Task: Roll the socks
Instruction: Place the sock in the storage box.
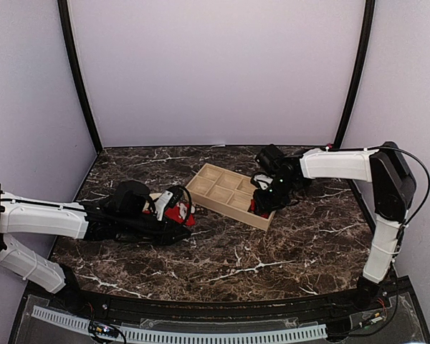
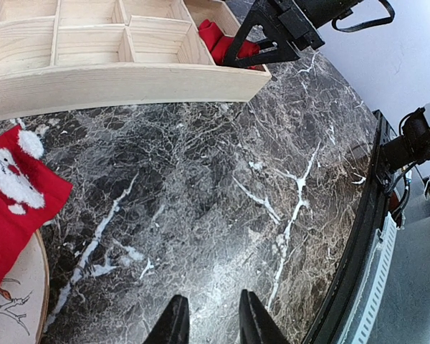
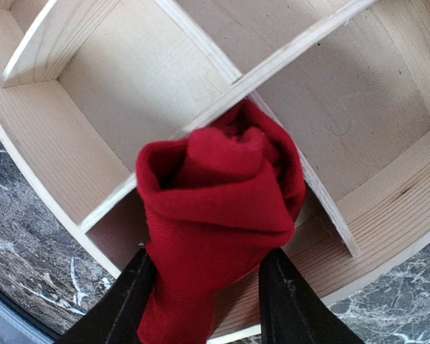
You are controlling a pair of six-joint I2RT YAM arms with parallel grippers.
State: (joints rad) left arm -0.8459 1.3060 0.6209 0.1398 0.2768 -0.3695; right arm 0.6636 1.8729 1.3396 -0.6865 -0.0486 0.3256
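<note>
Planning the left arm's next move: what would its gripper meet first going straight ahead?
The left gripper would probably meet bare table first, short of the tray; depth is unclear.

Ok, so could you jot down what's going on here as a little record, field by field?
Surface: dark marble table
Container: wooden tray, divided into compartments
Right side: right gripper at the tray's corner, fingers flanking a rolled sock, red; grip unclear
Left side: left gripper slightly open, empty, near the table
Unrolled: flat sock, red with white markings, partly on a plate
</note>
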